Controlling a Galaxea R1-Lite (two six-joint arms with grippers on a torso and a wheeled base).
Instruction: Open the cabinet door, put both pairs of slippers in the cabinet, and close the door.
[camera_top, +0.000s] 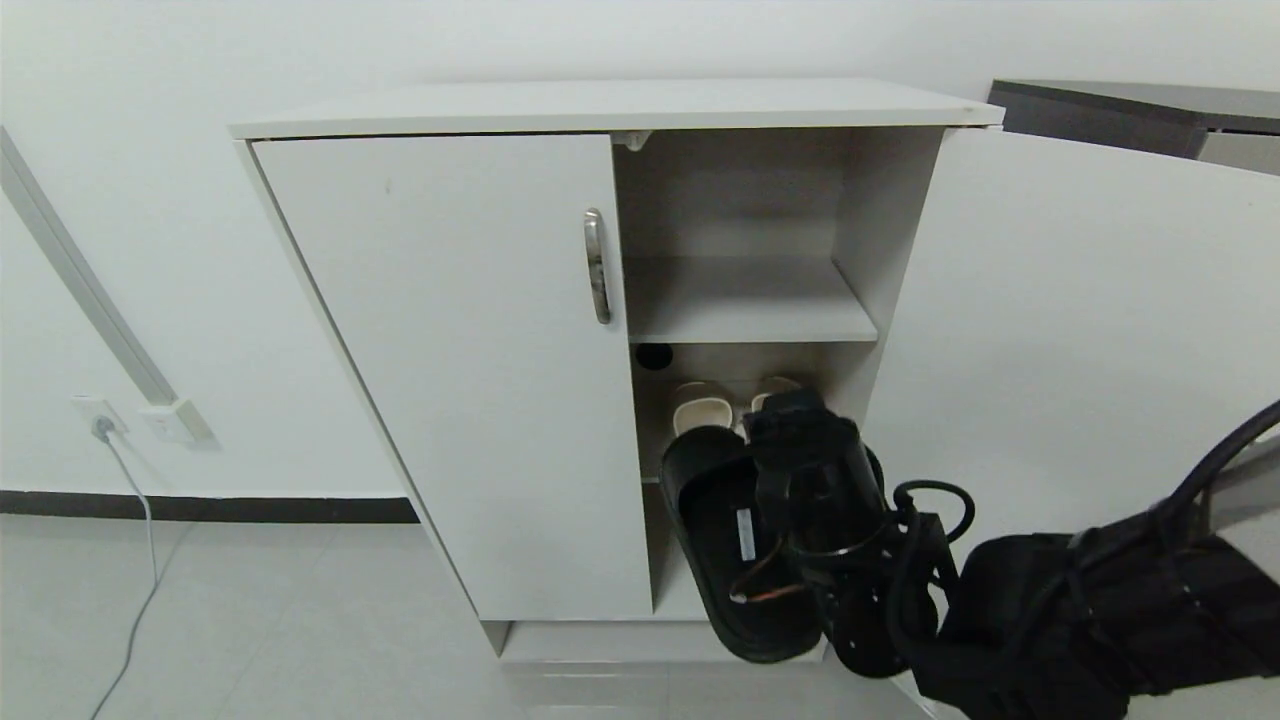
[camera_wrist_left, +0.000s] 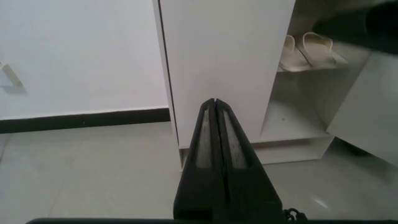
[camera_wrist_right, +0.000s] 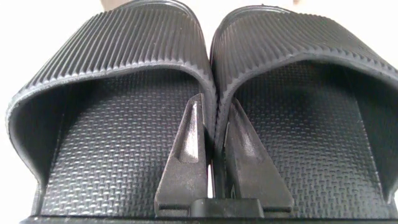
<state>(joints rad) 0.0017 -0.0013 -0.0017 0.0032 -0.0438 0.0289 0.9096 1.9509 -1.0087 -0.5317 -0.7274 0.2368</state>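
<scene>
Against the white wall (camera_top: 150, 150), a cabinet (camera_top: 450, 350) stands on grey tiles (camera_top: 280, 620).

Bright, even room light; soft shadow inside cabinet (camera_top: 740, 200); faint glare on floor (camera_wrist_left: 321, 202); head-view edges bowed.

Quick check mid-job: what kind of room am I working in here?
Probably a home entryway or a plain test room: a white shoe cabinet with pale slippers inside, black slippers in the right claw, a tiled floor, and a wall socket.
</scene>
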